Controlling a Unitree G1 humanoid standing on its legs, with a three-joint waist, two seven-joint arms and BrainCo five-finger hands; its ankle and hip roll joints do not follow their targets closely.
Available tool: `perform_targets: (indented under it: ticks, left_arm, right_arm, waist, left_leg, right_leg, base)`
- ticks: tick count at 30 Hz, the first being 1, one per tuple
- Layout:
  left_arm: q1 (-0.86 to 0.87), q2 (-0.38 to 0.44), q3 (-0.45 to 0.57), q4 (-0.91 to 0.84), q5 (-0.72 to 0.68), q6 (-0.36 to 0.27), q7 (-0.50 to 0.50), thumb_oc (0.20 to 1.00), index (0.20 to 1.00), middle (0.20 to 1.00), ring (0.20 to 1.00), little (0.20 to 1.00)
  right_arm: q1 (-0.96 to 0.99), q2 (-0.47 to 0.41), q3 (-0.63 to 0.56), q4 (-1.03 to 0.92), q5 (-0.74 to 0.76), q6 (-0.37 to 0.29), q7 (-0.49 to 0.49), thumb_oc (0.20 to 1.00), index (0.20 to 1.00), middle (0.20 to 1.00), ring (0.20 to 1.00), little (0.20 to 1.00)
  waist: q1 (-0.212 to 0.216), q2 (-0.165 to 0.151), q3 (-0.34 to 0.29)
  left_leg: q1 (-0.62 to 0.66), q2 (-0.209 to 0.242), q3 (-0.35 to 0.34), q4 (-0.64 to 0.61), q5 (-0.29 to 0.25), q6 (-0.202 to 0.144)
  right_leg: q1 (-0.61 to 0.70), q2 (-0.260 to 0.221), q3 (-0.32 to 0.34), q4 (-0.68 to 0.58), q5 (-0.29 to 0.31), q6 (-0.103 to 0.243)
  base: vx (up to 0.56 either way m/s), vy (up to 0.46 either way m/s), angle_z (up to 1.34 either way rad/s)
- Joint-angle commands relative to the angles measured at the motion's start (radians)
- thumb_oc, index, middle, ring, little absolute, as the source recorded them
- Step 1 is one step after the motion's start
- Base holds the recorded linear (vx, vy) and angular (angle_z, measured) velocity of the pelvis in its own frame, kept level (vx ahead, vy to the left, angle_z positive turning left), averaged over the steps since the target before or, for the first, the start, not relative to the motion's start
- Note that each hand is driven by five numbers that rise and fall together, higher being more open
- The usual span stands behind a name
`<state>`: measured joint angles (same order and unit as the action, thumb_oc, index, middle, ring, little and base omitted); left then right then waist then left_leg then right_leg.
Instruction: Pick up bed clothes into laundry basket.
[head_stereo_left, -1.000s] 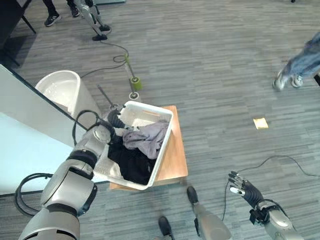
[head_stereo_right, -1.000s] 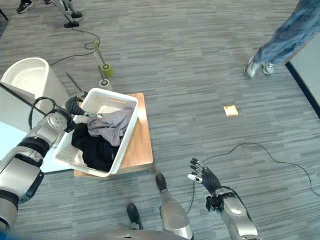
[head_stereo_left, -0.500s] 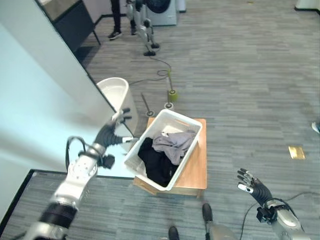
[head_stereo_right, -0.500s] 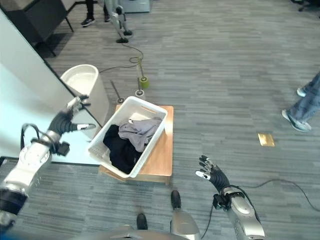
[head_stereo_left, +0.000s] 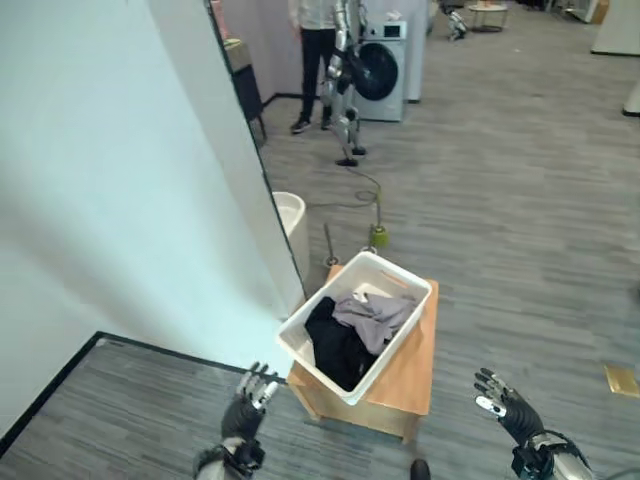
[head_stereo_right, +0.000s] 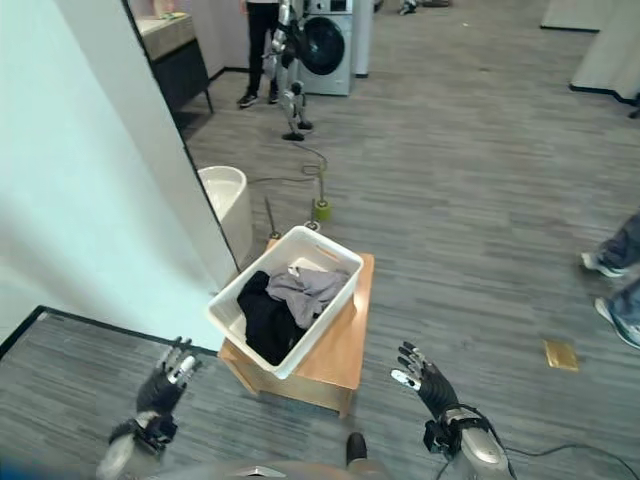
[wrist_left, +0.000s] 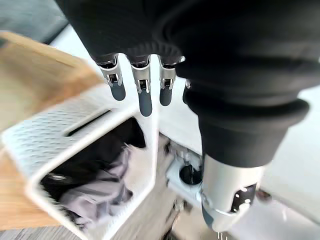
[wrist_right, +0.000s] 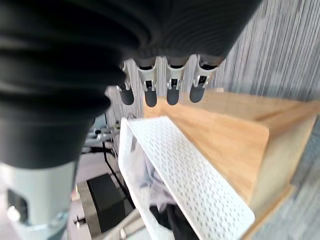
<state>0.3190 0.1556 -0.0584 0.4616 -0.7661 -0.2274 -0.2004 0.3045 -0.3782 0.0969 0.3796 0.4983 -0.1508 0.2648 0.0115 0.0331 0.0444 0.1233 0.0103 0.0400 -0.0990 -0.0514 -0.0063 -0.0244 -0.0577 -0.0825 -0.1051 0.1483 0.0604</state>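
In your left eye view, the white laundry basket (head_stereo_left: 356, 330) sits on a low wooden table (head_stereo_left: 415, 375) just beside the corner of a pale wall panel (head_stereo_left: 130, 170). Inside it you have a grey garment (head_stereo_left: 375, 315) lying on top of a black garment (head_stereo_left: 335, 350). Your left hand (head_stereo_left: 247, 408) floats low near the table's left end, fingers spread wide and holding nothing. Your right hand (head_stereo_left: 507, 410) is off to the right of the table, well apart from the basket, also splayed and empty. Behind the basket you can see a white round bin (head_stereo_left: 293, 222) against the wall, and farther back a washing machine (head_stereo_left: 385, 70) with a person (head_stereo_left: 318, 60) standing by it.

Your right eye view gives the same layout: the basket (head_stereo_right: 285, 312) is on the table with the clothes heaped in it, your left hand (head_stereo_right: 165, 385) is at the lower left and your right hand (head_stereo_right: 425, 380) at the lower right, both with straight, parted fingers. A person's shoes (head_stereo_right: 610, 290) show at the right edge, with a small yellow tag (head_stereo_right: 561, 354) on the floor nearby.

Your left wrist view looks past straight fingers (wrist_left: 144, 92) down onto the basket's perforated wall (wrist_left: 75, 117), with the dark and grey cloth inside; nothing is in the hand.

Your right wrist view shows extended fingers (wrist_right: 172, 82) above the wooden table top (wrist_right: 245, 130) and the basket's perforated side (wrist_right: 185, 175); this hand touches neither.
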Motion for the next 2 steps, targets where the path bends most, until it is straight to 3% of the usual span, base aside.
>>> perform_targets:
  ticks: [1, 2]
  left_arm:
    - [-0.122, 0.036, -0.009, -0.041, -0.04, -0.027, 0.034, 1.0, 1.0, 1.0, 1.0, 1.0]
    - [-0.122, 0.036, -0.009, -0.041, -0.04, -0.027, 0.034, 1.0, 1.0, 1.0, 1.0, 1.0]
  right_arm:
    - [-0.048, -0.003, -0.002, -0.025, -0.012, -0.045, -0.043, 1.0, 1.0, 1.0, 1.0, 1.0]
    - [-0.047, -0.002, -0.002, -0.025, -0.012, -0.045, -0.043, 1.0, 1.0, 1.0, 1.0, 1.0]
  waist:
    - [0.003, -0.029, 0.007]
    - [0.003, -0.029, 0.007]
  left_leg:
    - [-0.069, -0.031, -0.072, 0.012, 0.07, 0.003]
    - [-0.069, -0.031, -0.073, 0.012, 0.07, 0.003]
  right_leg:
    - [0.083, -0.01, 0.036, 0.023, -0.121, 0.044]
    - [0.083, -0.01, 0.036, 0.023, -0.121, 0.044]
  base:
    - [-0.02, -0.031, 0.26]
    - [-0.02, -0.032, 0.09]
